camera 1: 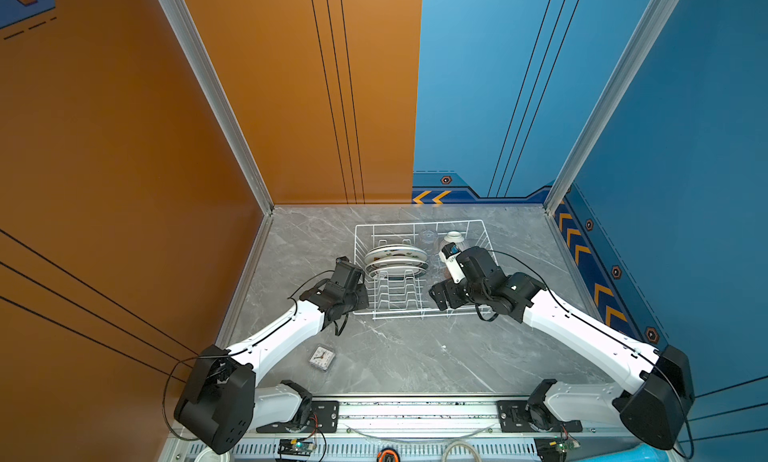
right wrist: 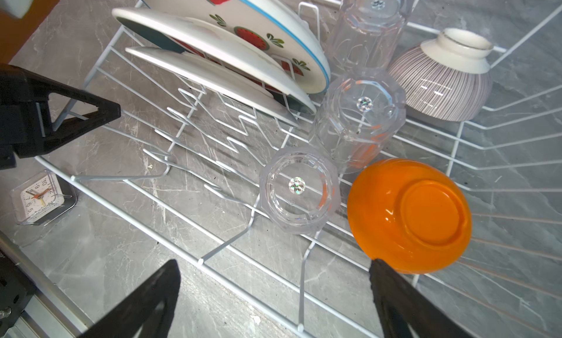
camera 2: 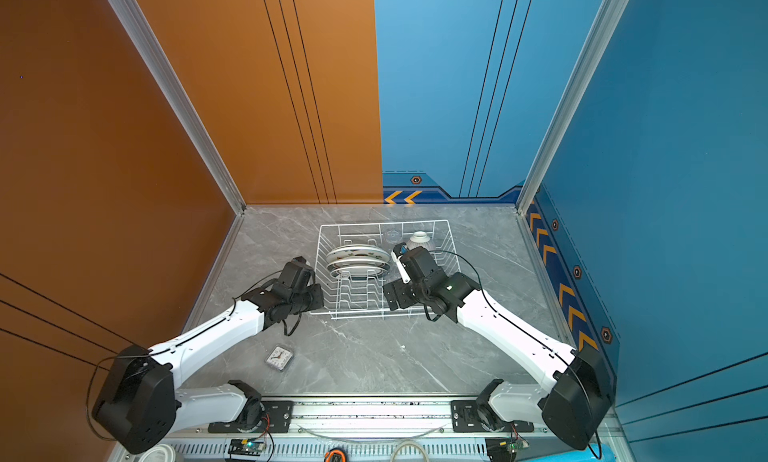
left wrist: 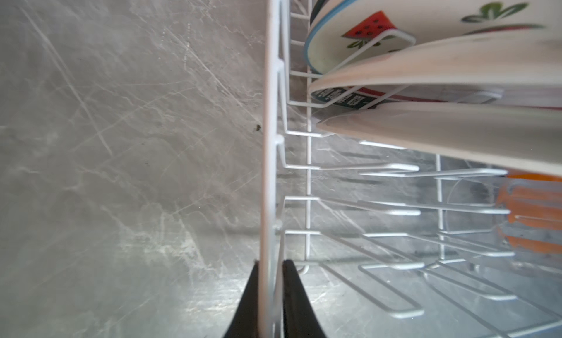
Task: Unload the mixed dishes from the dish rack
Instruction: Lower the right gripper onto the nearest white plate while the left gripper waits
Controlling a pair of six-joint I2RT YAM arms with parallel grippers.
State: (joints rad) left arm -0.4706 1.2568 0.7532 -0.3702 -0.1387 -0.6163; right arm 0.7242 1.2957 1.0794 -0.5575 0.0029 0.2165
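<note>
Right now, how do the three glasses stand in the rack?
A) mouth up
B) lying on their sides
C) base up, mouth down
C: in the right wrist view all three glasses show closed bases on top, mouths down on the rack.

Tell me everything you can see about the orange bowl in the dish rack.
The orange bowl is glossy, plain and plastic-looking. It sits upside down, slightly tilted, foot ring up, on the wire floor of the dish rack, close beside two upturned clear tumblers. The open right gripper hovers over it, one fingertip at its rim; contact cannot be told.
</note>
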